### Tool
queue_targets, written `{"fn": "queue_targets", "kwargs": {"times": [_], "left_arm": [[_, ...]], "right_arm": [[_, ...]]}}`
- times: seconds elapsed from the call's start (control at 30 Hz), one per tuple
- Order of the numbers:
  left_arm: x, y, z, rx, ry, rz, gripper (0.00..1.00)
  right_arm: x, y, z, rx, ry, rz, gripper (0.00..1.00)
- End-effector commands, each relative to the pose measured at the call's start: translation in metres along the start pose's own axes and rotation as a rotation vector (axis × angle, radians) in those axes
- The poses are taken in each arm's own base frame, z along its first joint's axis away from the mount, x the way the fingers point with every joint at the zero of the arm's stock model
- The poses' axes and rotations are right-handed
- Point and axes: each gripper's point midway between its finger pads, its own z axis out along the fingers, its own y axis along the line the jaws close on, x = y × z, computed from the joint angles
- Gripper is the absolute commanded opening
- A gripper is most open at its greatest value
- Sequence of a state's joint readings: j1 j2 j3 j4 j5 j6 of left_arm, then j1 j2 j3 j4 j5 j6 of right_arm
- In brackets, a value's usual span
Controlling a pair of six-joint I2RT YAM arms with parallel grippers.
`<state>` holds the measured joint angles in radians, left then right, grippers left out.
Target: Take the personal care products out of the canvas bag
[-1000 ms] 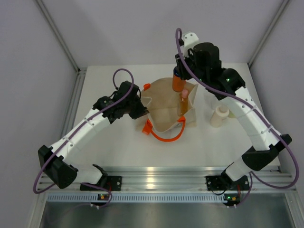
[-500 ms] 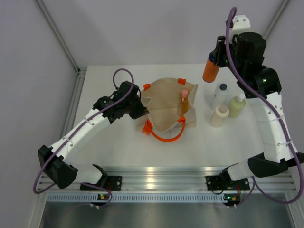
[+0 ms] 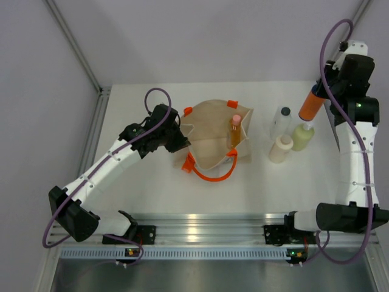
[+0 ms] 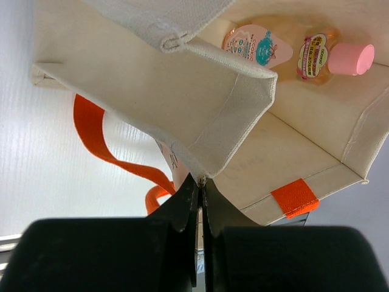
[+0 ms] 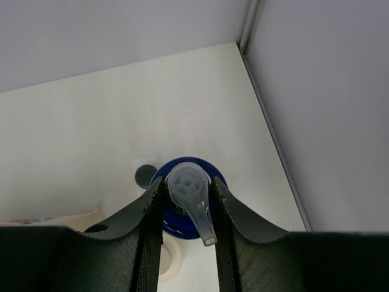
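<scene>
The right gripper (image 3: 320,91), clamped on the orange bottle (image 3: 310,107), has carried it from above the canvas bag (image 3: 209,146) to above the three unloaded bottles (image 3: 280,149). The left gripper (image 4: 199,182) pinches the bag rim. Only the amber bottle (image 3: 234,131) shows inside.

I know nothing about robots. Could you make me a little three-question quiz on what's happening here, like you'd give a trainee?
1. True or false: the right gripper is shut on the orange bottle.
2. How many bottles stand on the table to the right of the canvas bag? A) two B) three C) five
3. The left gripper pinches the bag's rim. Which product is still inside the bag?

Key:
1. True.
2. B: the white bottle, the yellow-green bottle and the cream bottle.
3. The slim amber bottle with pink cap.
</scene>
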<state>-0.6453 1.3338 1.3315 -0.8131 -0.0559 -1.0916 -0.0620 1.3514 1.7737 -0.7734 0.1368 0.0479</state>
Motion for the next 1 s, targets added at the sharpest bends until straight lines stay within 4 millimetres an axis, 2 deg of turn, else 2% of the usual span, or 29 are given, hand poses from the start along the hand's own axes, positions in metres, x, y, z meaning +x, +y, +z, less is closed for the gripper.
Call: {"fn": "queue_targets", "kwargs": {"times": [0.0,0.23,0.3,0.47,0.5,0.57,0.67,0.7,0.77,0.83,0.87,0.97], "left_arm": [[0.008,-0.002,0.005,0.003,0.043,0.015,0.0],[0.009,-0.003,0.004,0.007,0.05,0.024,0.0],[0.011,-0.003,0.003,0.01,0.056,0.025,0.0],[0.011,-0.002,0.003,0.011,0.057,0.029,0.0],[0.01,-0.003,0.003,0.012,0.056,0.028,0.0],[0.01,-0.004,0.004,0.011,0.057,0.03,0.0],[0.016,-0.008,0.003,0.03,0.092,0.039,0.0],[0.016,-0.008,0.003,0.03,0.095,0.042,0.0],[0.018,-0.007,0.003,0.029,0.1,0.04,0.0],[0.018,-0.007,0.004,0.028,0.101,0.042,0.0],[0.017,-0.007,0.004,0.027,0.096,0.042,0.0],[0.013,-0.009,0.001,0.033,0.082,0.045,0.0]], "right_arm": [[-0.065,-0.021,-0.02,0.02,-0.265,0.084,0.0],[-0.068,-0.051,0.02,0.077,-0.26,0.123,0.0],[-0.069,-0.054,0.028,0.076,-0.265,0.133,0.0],[-0.063,-0.054,0.064,0.062,-0.263,0.105,0.0],[-0.056,-0.053,0.073,0.054,-0.255,0.098,0.0],[-0.058,-0.053,0.084,0.046,-0.278,0.092,0.0],[-0.049,-0.052,0.107,0.037,-0.254,0.084,0.0],[-0.041,-0.047,0.119,0.008,-0.238,0.076,0.0],[-0.029,-0.044,0.131,-0.007,-0.219,0.062,0.0],[-0.006,-0.044,0.146,-0.007,-0.191,0.056,0.0],[0.014,-0.04,0.154,-0.015,-0.155,0.05,0.0],[0.032,-0.029,0.163,-0.029,-0.161,-0.027,0.0]]}}
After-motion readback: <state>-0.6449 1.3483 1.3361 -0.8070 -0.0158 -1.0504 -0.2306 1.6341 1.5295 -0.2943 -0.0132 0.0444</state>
